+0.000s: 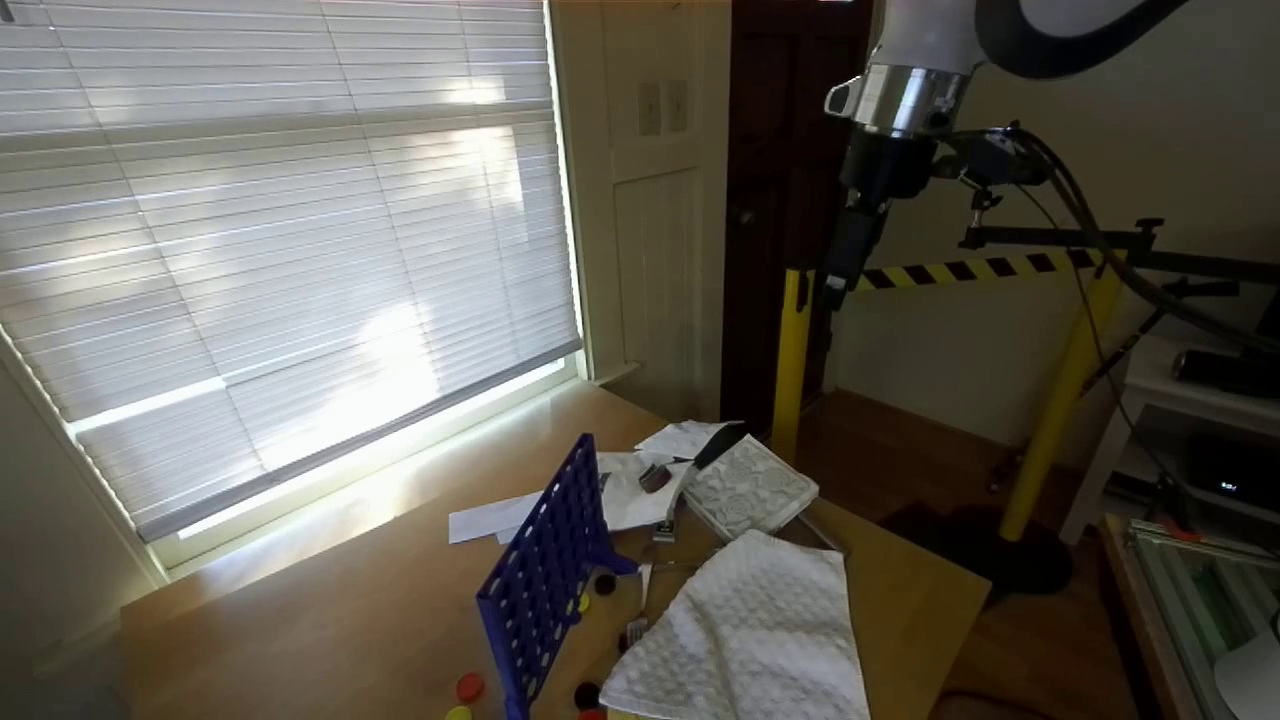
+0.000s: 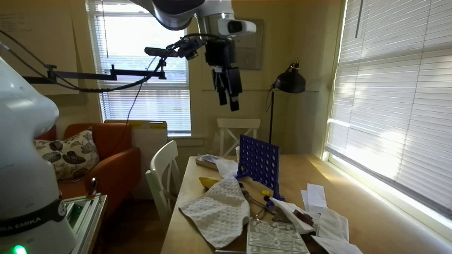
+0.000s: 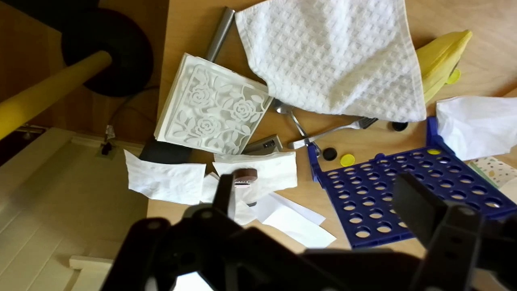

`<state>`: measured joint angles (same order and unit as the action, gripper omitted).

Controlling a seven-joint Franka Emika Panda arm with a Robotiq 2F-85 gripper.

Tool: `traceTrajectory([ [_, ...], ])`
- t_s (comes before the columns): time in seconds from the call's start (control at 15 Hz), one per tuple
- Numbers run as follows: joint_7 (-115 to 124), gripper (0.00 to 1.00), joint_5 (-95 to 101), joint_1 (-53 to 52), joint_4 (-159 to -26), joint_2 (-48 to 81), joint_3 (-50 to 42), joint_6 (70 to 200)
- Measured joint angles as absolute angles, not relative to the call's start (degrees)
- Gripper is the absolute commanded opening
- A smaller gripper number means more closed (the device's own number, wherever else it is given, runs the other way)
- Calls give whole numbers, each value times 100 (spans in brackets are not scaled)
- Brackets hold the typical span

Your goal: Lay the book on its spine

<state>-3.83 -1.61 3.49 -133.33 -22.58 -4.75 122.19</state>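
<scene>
A book with a pale cover of raised roses and leaves (image 3: 218, 109) lies with its cover up on the table, close to the table's edge. It also shows in both exterior views (image 1: 750, 488) (image 2: 277, 236). Which side is its spine I cannot tell. My gripper (image 3: 315, 182) is open, with nothing between its fingers. In both exterior views the gripper (image 1: 836, 290) (image 2: 229, 103) hangs high above the table, pointing down and well apart from the book.
A white cloth (image 3: 335, 56) lies beside the book. A blue game grid (image 3: 383, 194) stands upright on the table (image 1: 330, 610). Papers (image 3: 258, 169), a fork (image 3: 331, 131), a silver rod (image 3: 220, 34) and a yellow banana-like thing (image 3: 440, 60) lie around. A yellow post (image 1: 790, 370) stands beyond the edge.
</scene>
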Motion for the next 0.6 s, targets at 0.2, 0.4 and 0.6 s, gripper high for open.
traceTrajectory([
  [0.2, -1369, 100, -986, 353, -13445, -2277, -1210, 12401],
  [0.4, -2201, 100, -1822, 416, -13702, -2254, -2045, 12379],
  [0.6, -2740, 100, -2488, 501, -13891, -2068, -2636, 12336],
])
